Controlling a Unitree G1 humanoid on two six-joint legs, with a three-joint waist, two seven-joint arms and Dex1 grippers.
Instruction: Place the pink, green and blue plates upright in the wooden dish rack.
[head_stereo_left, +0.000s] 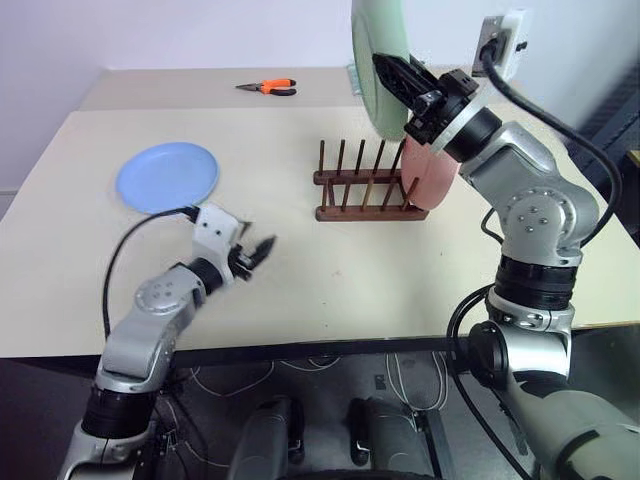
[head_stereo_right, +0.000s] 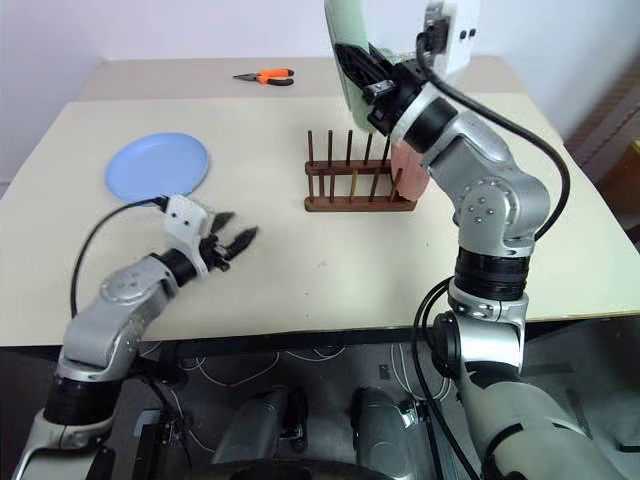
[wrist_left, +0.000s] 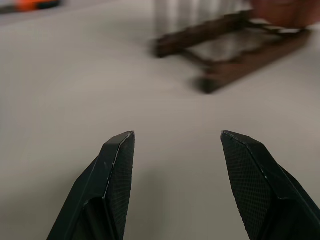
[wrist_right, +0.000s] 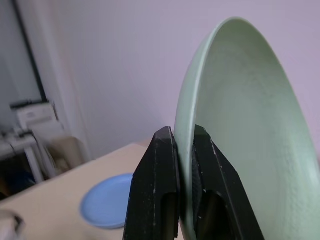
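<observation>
Three plates are showing. The right gripper (wrist_right: 184, 150) is pinching the rim of one green plate (wrist_right: 245, 130), holding it upright above the wooden dish rack (head_stereo_left: 365, 185) near the table's (head_stereo_left: 300, 300) middle. One pink plate (head_stereo_left: 432, 180) is standing at the rack's right end. One blue plate (head_stereo_left: 167, 176) is lying flat near the left edge. The left gripper (wrist_left: 177, 145) is hovering with fingers partly open, holding nothing. One pair of orange pliers (head_stereo_left: 268, 87) is lying by the far edge.

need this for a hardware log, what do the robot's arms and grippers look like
Both arms are silver-grey metal with rounded joint housings and black bands between segments. Each wrist carries a white box-shaped camera module with a black cable looping back along the arm. The left gripper and right gripper each have two black tapered fingers with fine cross-hatched inner pads.
</observation>
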